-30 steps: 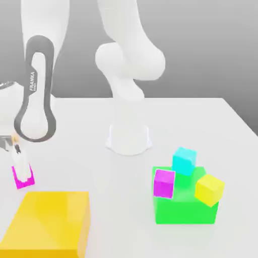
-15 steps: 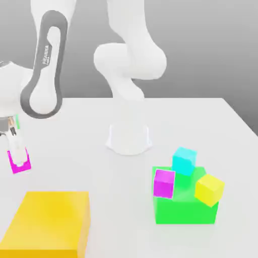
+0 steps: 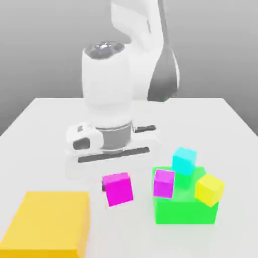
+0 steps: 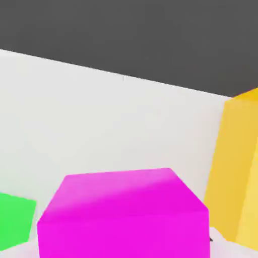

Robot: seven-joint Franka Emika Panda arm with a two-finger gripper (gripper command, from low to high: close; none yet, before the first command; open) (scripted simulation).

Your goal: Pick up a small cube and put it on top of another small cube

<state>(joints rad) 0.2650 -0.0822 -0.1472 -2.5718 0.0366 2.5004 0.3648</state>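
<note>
Claw (image 3: 118, 182) closed on the small cube (image 3: 118, 189), a bright pink-magenta one, and held it tilted and clear of the white table (image 3: 45, 126) under the white arm's wrist. In the exterior view the cube hung between a large yellow block (image 3: 48, 221) on that view's left and a green block (image 3: 185, 209) on its right. On the green block sat a purpler magenta cube (image 3: 164, 183), a cyan cube (image 3: 184, 160) and a small yellow cube (image 3: 209, 189). From the hand view, the pink cube (image 4: 123, 214) sat large and close, with yellow beside it.
</note>
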